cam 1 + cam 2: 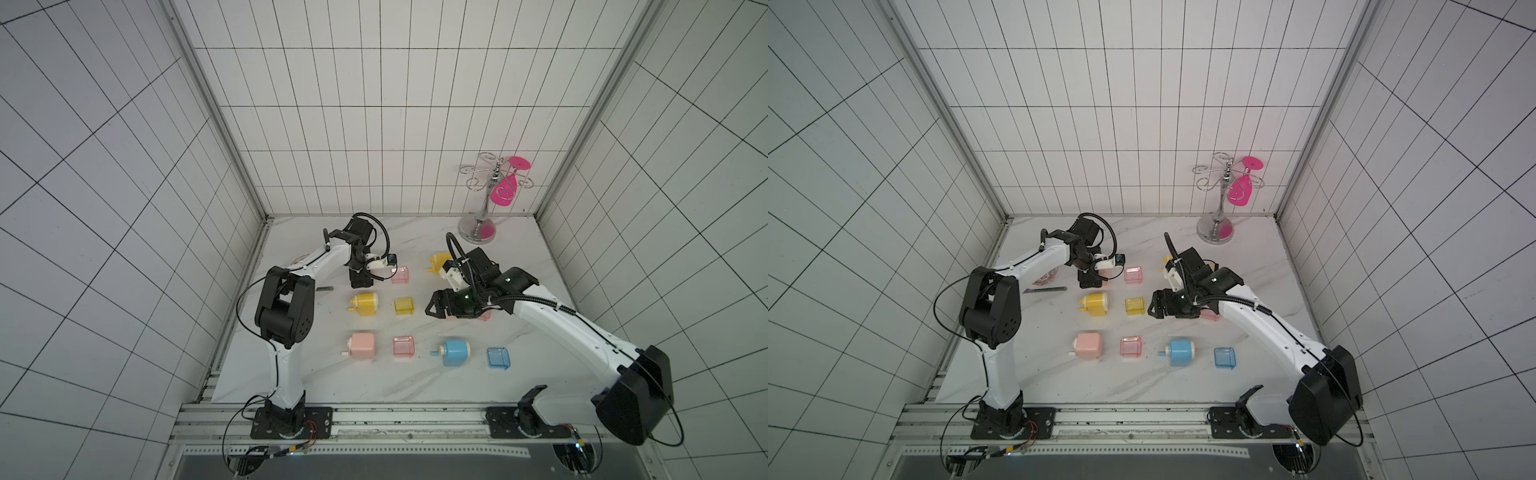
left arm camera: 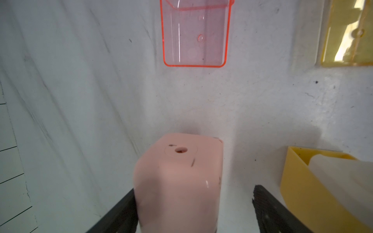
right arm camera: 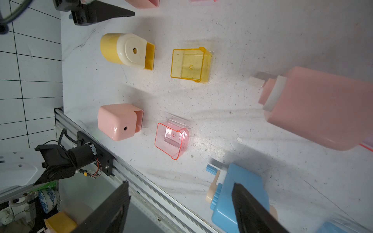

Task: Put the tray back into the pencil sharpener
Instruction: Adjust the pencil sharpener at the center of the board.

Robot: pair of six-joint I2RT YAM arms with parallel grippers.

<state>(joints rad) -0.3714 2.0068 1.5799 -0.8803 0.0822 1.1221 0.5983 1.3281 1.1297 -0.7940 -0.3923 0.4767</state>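
A pink pencil sharpener [image 2: 179, 173] stands on the marble table between the jaws of my left gripper [image 2: 193, 191]. One finger lies against its side and the other finger [image 2: 266, 207] stands clear of it with a gap, so this gripper is open. A clear pink tray [image 2: 194, 34] lies just beyond the sharpener, also seen in a top view [image 1: 400, 275]. The left gripper [image 1: 365, 278] is at the back left of the table. My right gripper [image 1: 432, 306] hovers open over the table's middle with nothing between its fingers [image 3: 248, 205].
Laid out on the table are a yellow sharpener [image 1: 364, 304] and yellow tray [image 1: 404, 306], a pink sharpener [image 1: 362, 345] and pink tray [image 1: 404, 346], and a blue sharpener [image 1: 456, 352] and blue tray [image 1: 498, 358]. A metal glass rack [image 1: 478, 226] stands back right.
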